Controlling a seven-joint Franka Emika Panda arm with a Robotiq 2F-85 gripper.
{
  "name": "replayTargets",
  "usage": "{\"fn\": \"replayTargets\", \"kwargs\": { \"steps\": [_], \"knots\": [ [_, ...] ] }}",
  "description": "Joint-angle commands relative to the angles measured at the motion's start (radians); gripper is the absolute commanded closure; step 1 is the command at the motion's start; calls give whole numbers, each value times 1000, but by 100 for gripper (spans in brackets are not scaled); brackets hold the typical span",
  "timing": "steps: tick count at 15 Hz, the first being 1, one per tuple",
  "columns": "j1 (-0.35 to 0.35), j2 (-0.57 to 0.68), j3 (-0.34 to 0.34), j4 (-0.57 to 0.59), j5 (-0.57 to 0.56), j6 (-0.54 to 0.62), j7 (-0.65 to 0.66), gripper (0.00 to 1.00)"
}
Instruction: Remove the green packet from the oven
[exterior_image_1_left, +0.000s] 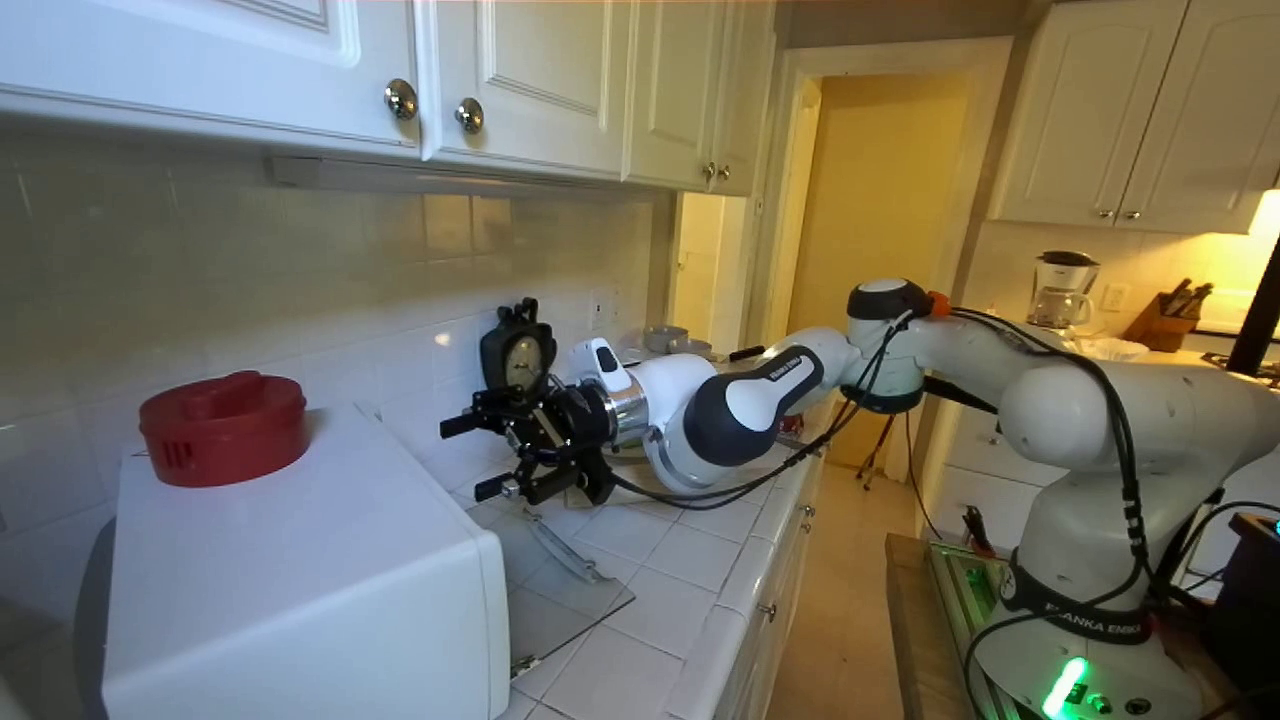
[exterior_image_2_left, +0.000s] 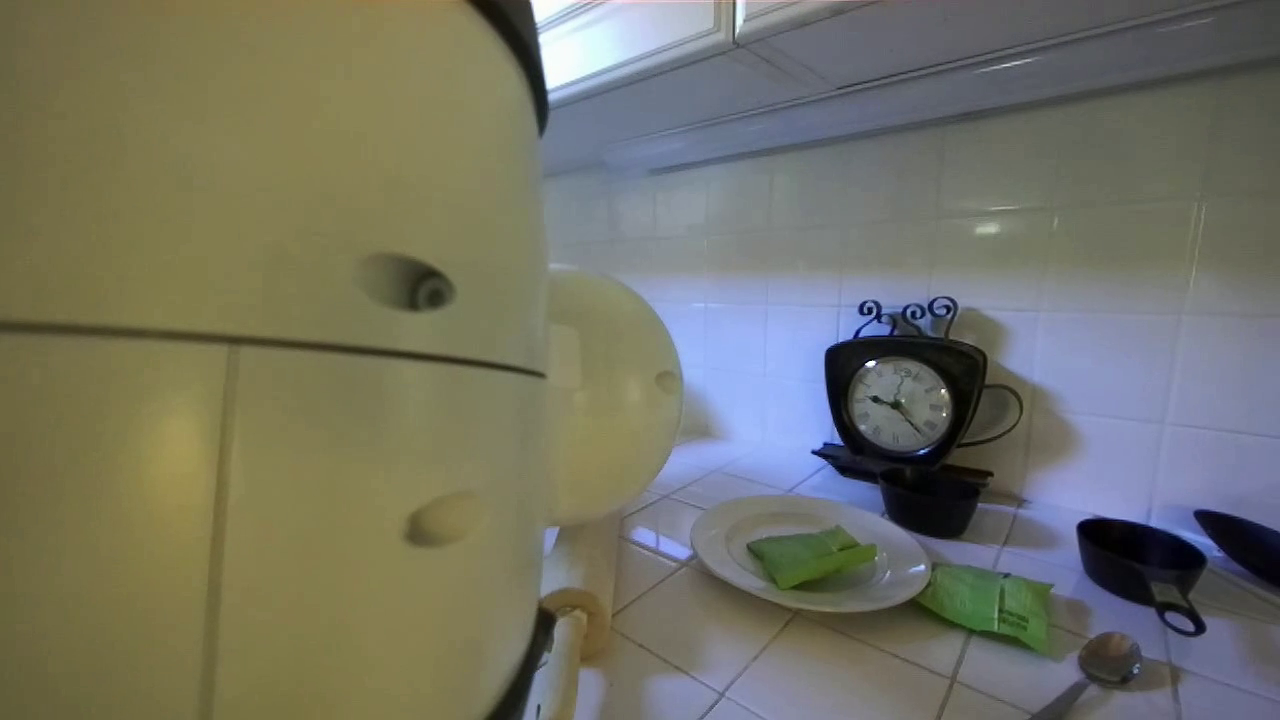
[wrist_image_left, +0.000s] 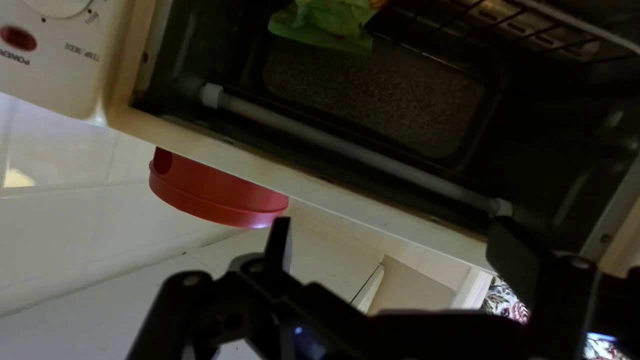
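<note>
The white oven (exterior_image_1_left: 300, 560) stands on the counter in an exterior view, with its glass door (exterior_image_1_left: 560, 590) lowered open. The wrist view, upside down, looks into its dark inside past the front frame (wrist_image_left: 310, 185). A green packet (wrist_image_left: 335, 25) lies inside the oven, cut off by the picture's edge. My gripper (exterior_image_1_left: 468, 460) is in front of the oven opening, above the lowered door. In the wrist view my gripper (wrist_image_left: 392, 237) is open, with nothing between its fingers. The gripper is hidden in an exterior view, where the arm (exterior_image_2_left: 270, 400) fills the near side.
A red lidded container (exterior_image_1_left: 225, 430) stands on the oven. A wire rack (wrist_image_left: 500, 30) and a heating rod (wrist_image_left: 360, 155) are inside. A plate (exterior_image_2_left: 715, 560) holds a green packet (exterior_image_2_left: 810, 558); another green packet (exterior_image_2_left: 990, 605) lies beside it. A clock (exterior_image_2_left: 900, 405) and spoon (exterior_image_2_left: 1108, 660) are nearby.
</note>
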Motion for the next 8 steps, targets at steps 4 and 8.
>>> {"fn": "replayTargets", "kwargs": {
  "steps": [4,8],
  "knots": [
    [-14,-36,-6,-42,23,29,57,0],
    [-23,-44,-20,-114,11,118,135,0]
  ]
}}
